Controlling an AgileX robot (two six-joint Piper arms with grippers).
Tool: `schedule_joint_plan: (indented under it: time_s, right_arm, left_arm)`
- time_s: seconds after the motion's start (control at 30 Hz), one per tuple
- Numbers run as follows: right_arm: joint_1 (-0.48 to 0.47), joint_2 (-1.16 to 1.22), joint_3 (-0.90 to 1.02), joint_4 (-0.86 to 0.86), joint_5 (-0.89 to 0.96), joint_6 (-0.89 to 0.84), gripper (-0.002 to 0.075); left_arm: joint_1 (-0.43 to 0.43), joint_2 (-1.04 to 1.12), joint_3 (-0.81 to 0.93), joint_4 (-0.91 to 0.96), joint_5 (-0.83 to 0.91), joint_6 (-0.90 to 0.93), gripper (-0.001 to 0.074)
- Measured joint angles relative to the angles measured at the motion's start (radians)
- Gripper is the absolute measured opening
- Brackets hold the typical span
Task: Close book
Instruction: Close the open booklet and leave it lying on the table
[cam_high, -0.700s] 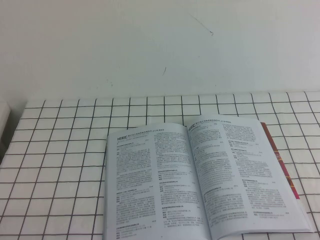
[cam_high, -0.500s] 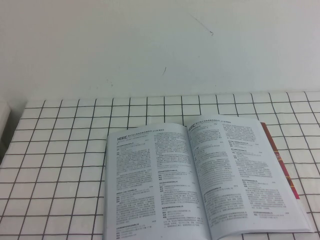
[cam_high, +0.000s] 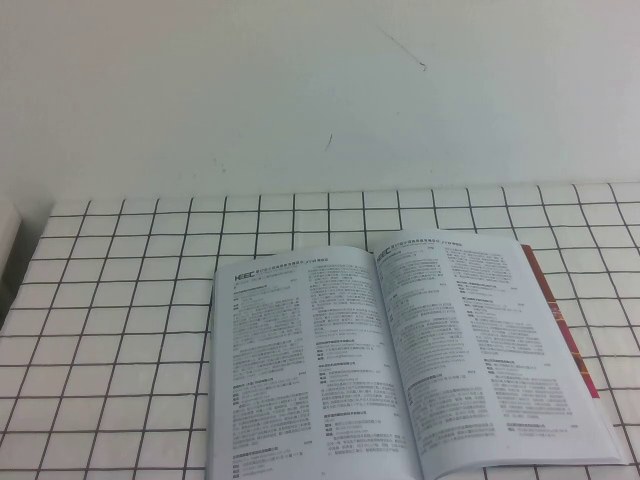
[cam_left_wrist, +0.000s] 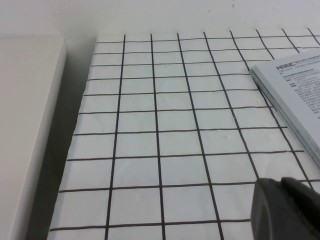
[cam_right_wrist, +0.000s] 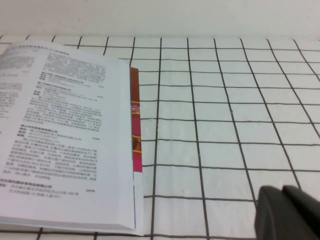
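Approach only, we judge: our left gripper (cam_left_wrist: 286, 207) hangs over checked cloth (cam_high: 130, 300) left of the open book (cam_high: 400, 360), our right gripper (cam_right_wrist: 287, 212) over cloth to its right, both clear of it. How open either is, we cannot tell. Next, fold one half across.

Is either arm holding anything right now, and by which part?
Nothing is held. The open book lies untouched on the table; the left gripper sits over bare table beyond its left edge, the right gripper beyond its right edge.
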Motion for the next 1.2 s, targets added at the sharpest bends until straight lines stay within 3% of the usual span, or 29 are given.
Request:
schedule_joint_plan:
  time_s: [1.2]
  right_arm:
    - [0.000, 0.000, 0.000, 0.000, 0.000, 0.000, -0.0003]
  left_arm:
    - [0.000, 0.000, 0.000, -0.003, -0.002, 0.032, -0.0004]
